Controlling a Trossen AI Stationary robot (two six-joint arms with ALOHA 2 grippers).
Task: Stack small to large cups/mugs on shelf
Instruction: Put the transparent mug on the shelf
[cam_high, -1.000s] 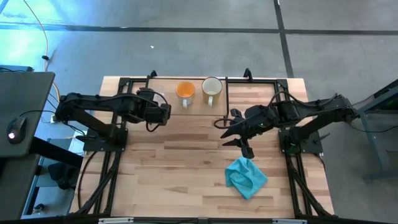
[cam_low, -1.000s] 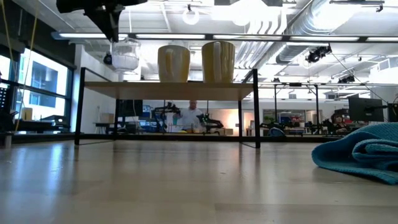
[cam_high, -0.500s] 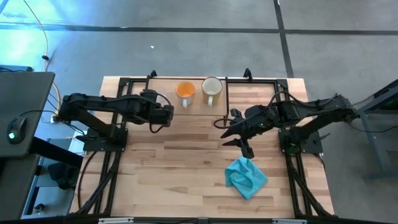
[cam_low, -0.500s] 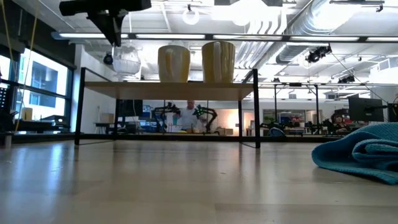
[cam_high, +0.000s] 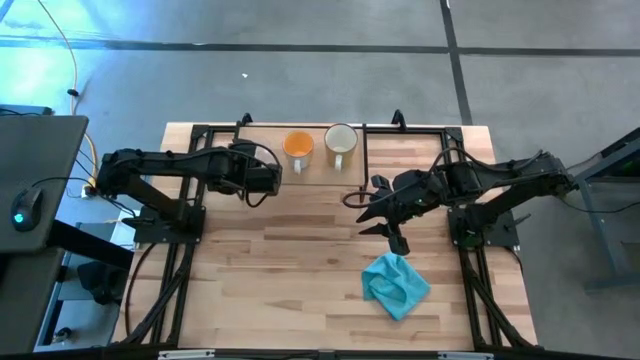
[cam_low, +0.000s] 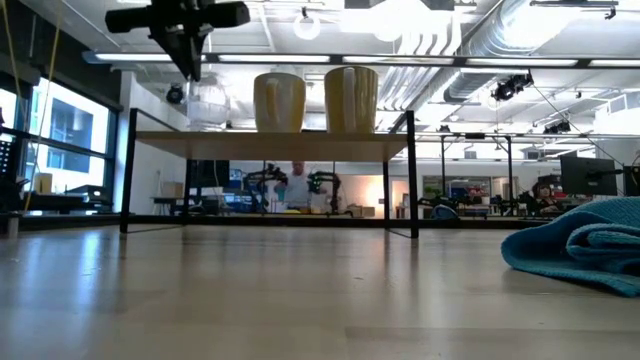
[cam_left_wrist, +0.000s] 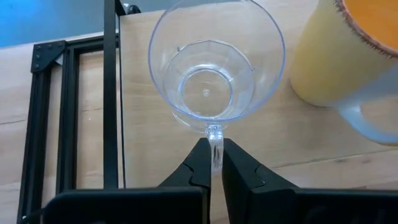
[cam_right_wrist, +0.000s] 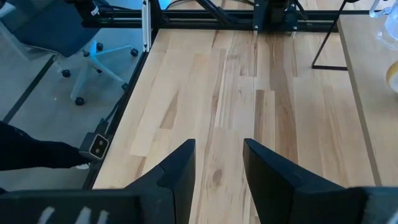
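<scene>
My left gripper (cam_left_wrist: 214, 163) is shut on the small clear glass cup (cam_left_wrist: 214, 74) over the left part of the shelf (cam_low: 270, 145), just left of the orange mug (cam_left_wrist: 345, 56). In the low view the glass cup (cam_low: 207, 106) hangs below the left gripper (cam_low: 190, 72). The orange mug (cam_high: 298, 147) and the cream-white mug (cam_high: 341, 140) stand upright on their bases side by side on the shelf (cam_high: 320, 178). My right gripper (cam_high: 385, 215) is open above the table, right of the shelf's front, and touches nothing. My left gripper pinches the glass cup's small handle (cam_left_wrist: 215, 134) between its two fingertips (cam_left_wrist: 200, 163). The fingers slant down at it from the table's left side. The cup stays upright, mouth up, its base (cam_low: 207, 126) at the shelf board; I cannot tell whether it touches.
A crumpled teal-blue cloth (cam_high: 397, 283) lies on the table near its right front, also in the low view (cam_low: 580, 250). The shelf's black wire legs (cam_low: 411, 175) stand on the tabletop. Bare wood (cam_right_wrist: 249, 93) stretches ahead of my right gripper (cam_right_wrist: 217, 168).
My left gripper has carried the glass cup toward the table's right, closer to the orange mug, and lowered it toward the shelf board. The cup has stayed upright and the fingers have stayed shut on it.
</scene>
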